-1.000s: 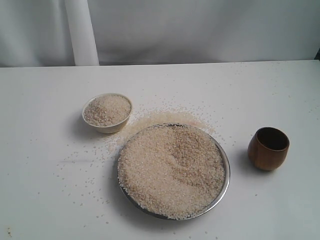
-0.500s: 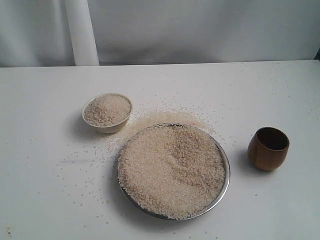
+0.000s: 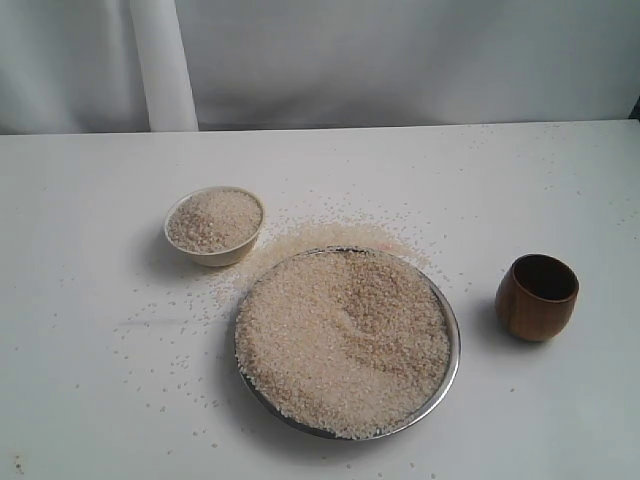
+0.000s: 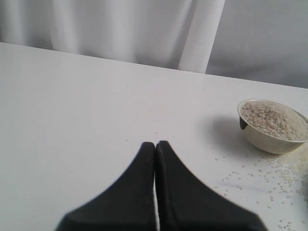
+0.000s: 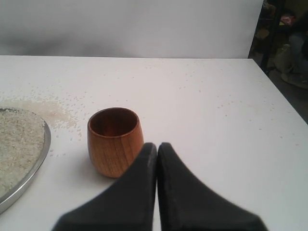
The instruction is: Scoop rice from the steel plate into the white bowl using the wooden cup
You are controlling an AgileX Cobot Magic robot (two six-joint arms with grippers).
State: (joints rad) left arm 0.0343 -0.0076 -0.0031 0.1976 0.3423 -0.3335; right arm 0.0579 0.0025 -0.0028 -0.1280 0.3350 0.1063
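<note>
The steel plate (image 3: pixel 452 368) lies at the middle front of the table, heaped with rice (image 3: pixel 340 335). The white bowl (image 3: pixel 214 226), filled with rice, sits to its back left. The wooden cup (image 3: pixel 537 296) stands upright and empty to the plate's right. Neither arm shows in the exterior view. My left gripper (image 4: pixel 155 144) is shut and empty over bare table, well apart from the white bowl (image 4: pixel 269 129). My right gripper (image 5: pixel 157 146) is shut and empty, close beside the wooden cup (image 5: pixel 114 141), with the steel plate's rim (image 5: pixel 42 154) beyond.
Loose grains (image 3: pixel 330 235) lie scattered between bowl and plate and across the table's left front. A white curtain and post (image 3: pixel 163 65) stand behind the table. The table's right edge (image 5: pixel 284 103) shows in the right wrist view.
</note>
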